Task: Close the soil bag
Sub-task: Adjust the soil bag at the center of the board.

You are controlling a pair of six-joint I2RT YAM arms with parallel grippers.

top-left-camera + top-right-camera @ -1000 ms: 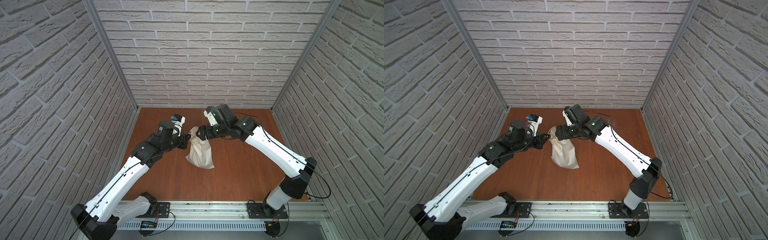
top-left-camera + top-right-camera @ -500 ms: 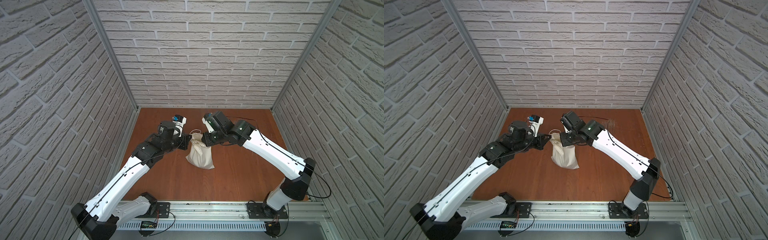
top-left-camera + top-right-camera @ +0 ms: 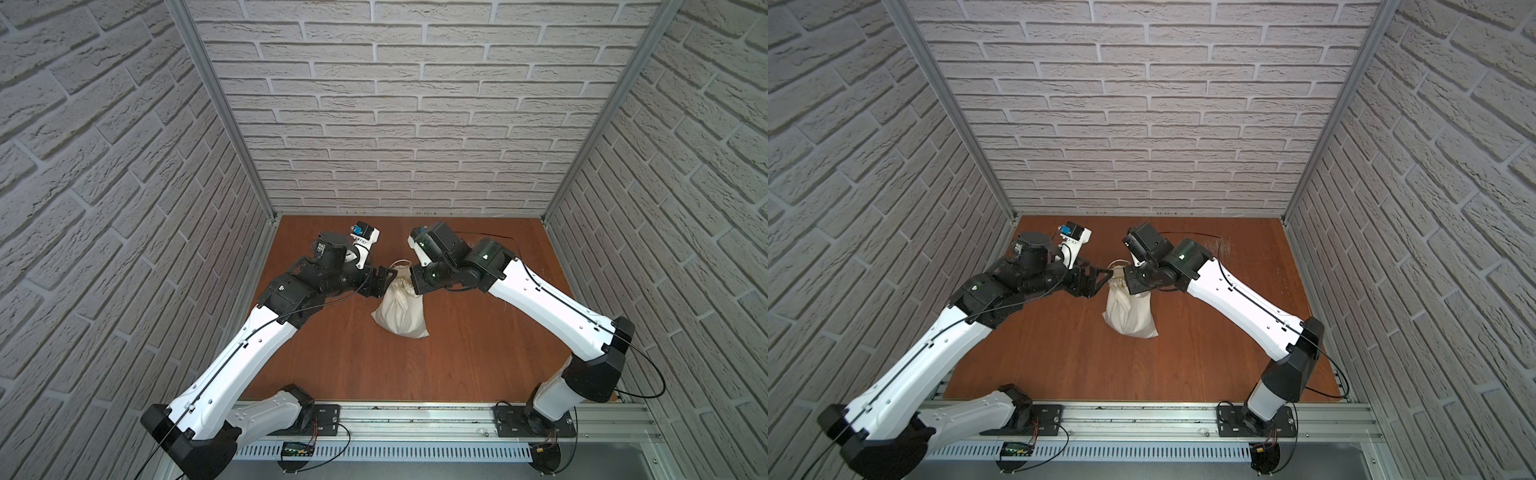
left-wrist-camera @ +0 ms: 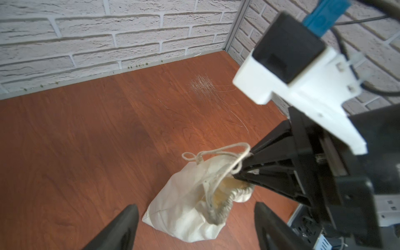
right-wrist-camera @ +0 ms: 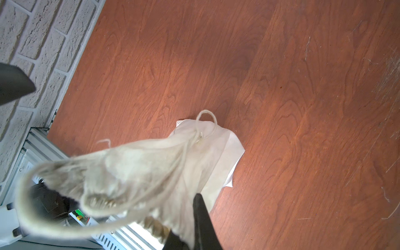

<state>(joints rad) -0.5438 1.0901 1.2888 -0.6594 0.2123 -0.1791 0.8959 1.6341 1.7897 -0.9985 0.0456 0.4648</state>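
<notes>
My right fingers [image 4: 259,173] are pinched shut on the rim of the soil bag [image 3: 401,309], where the cord [image 4: 218,151] runs. The bag stands on the counter [image 3: 478,357] at the middle of both top views. My left fingers [image 4: 121,227] are spread wide and empty, just beside the neck. The mouth gapes, so I'd catch the loose loop with the left and draw the two apart, slow and level. Around it are only scuffs [image 4: 201,83] and brick walls [image 3: 374,124]. My own wrists crowding the neck are the one obstacle.
</notes>
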